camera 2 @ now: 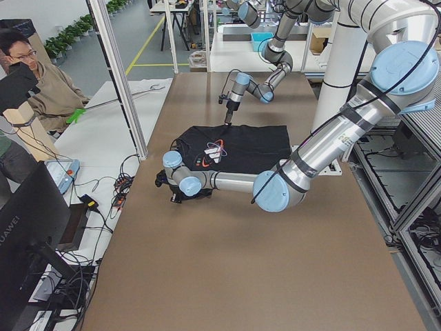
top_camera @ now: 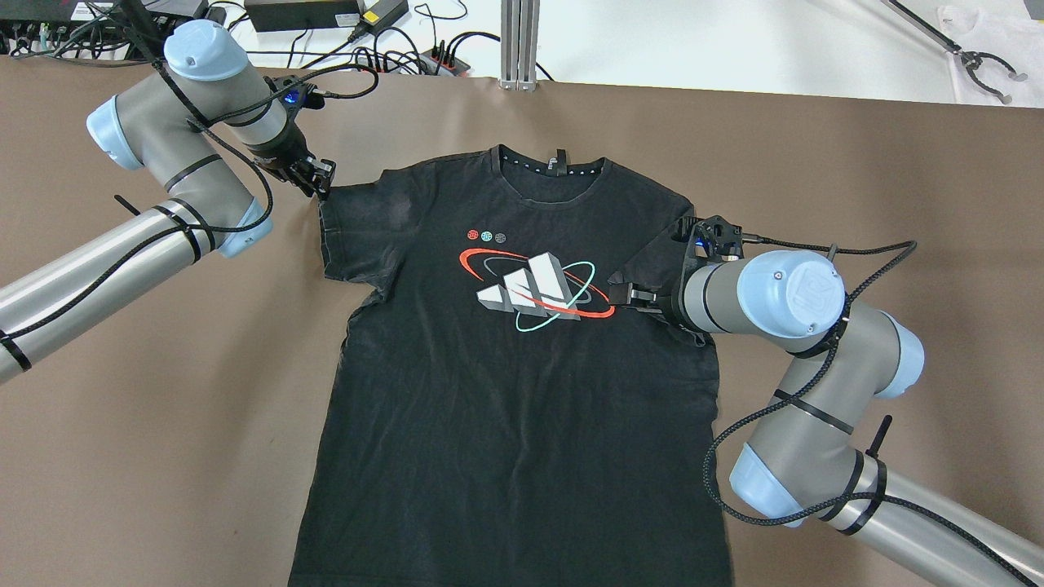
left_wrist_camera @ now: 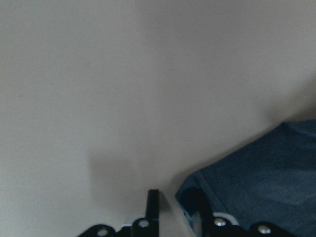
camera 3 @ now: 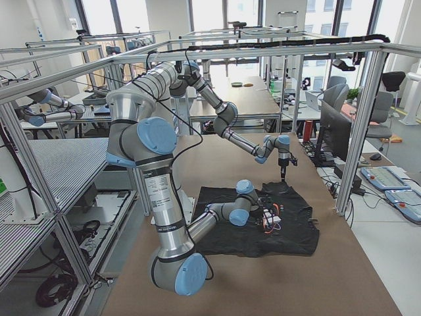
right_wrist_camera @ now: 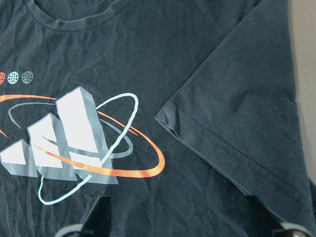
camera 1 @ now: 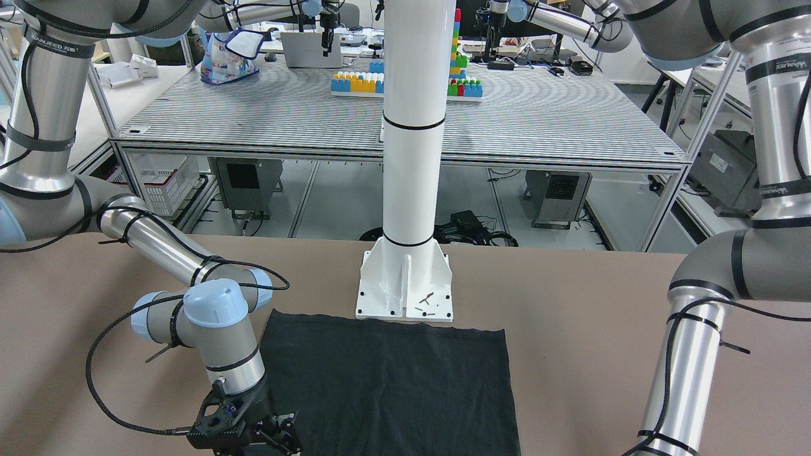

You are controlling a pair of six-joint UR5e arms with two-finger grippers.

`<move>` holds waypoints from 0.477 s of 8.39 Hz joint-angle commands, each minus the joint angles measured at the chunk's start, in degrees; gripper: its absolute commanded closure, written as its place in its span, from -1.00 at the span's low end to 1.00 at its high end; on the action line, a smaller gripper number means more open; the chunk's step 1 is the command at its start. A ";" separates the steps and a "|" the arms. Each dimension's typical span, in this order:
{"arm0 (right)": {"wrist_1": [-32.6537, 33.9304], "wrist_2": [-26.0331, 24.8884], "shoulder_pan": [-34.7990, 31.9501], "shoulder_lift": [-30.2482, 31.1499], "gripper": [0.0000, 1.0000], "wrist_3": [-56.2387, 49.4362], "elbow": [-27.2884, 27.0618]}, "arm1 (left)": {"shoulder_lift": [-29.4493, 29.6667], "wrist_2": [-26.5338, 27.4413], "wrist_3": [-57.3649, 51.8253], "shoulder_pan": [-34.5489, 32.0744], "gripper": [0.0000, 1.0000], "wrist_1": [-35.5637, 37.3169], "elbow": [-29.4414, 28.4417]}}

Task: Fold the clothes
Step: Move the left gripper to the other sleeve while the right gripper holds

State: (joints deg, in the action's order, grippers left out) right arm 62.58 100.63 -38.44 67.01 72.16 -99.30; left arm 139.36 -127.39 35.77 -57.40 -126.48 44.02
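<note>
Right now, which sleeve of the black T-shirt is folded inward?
The sleeve by the right gripper: it lies folded across the chest of the black T-shirt. The other sleeve lies flat by the left gripper.

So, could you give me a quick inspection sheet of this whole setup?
Surface: brown table, smooth.
Job's things: black T-shirt flat, print up; one sleeve folded onto the chest, other sleeve spread.
Clutter: small loose bits on white post base.
Grippers: left gripper at the spread sleeve's corner, jaws unclear; right gripper above the folded sleeve, jaws open.
Cables: black cable looping beside the right arm; power leads at the table edge.
Surroundings: person seated nearby; toy blocks on another table.
</note>
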 commanded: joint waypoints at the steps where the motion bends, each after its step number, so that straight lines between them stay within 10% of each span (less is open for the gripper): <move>1: -0.09 -0.09 0.82 0.05 -0.89 0.18 -0.46 | 0.30 0.12 0.09 0.01 0.44 -0.79 -0.78; 4: -0.09 -0.17 1.35 0.14 -0.89 1.58 -0.90 | 0.74 -0.05 0.18 0.01 1.00 -0.79 -0.78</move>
State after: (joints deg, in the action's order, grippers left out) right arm 62.47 100.49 -37.44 67.06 73.32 -99.90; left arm 139.92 -127.34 35.91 -57.39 -127.24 43.28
